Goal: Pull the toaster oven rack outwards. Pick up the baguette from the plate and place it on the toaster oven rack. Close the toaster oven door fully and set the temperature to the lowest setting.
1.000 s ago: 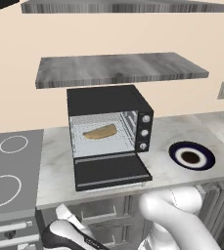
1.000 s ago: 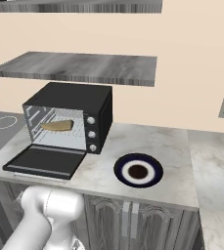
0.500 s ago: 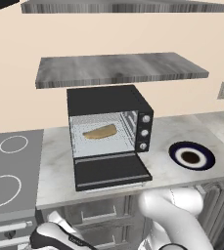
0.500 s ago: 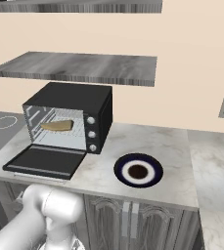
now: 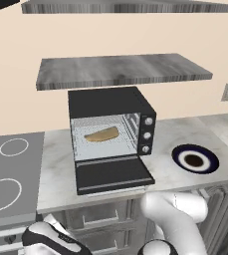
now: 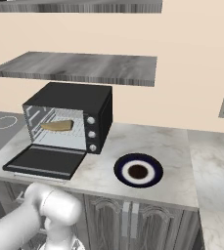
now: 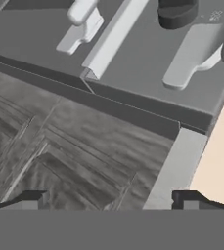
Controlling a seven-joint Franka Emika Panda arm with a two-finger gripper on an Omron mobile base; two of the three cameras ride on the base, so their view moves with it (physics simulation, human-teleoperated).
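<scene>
Compared with a second ago, the arm has sunk lower in front of the cabinets, while the oven, baguette and plate haven't budged. The baguette lies flat on the rack inside the oven, long axis running side to side across the cavity, with the door dropped flat open. The gripper hangs down low with its fingers spread wide, holding nothing.

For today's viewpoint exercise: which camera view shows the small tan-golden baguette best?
The left base view: the small tan-golden baguette faces the camera inside the open black toaster oven. The right base view shows it obliquely, though in full view through the oven's opening.
</scene>
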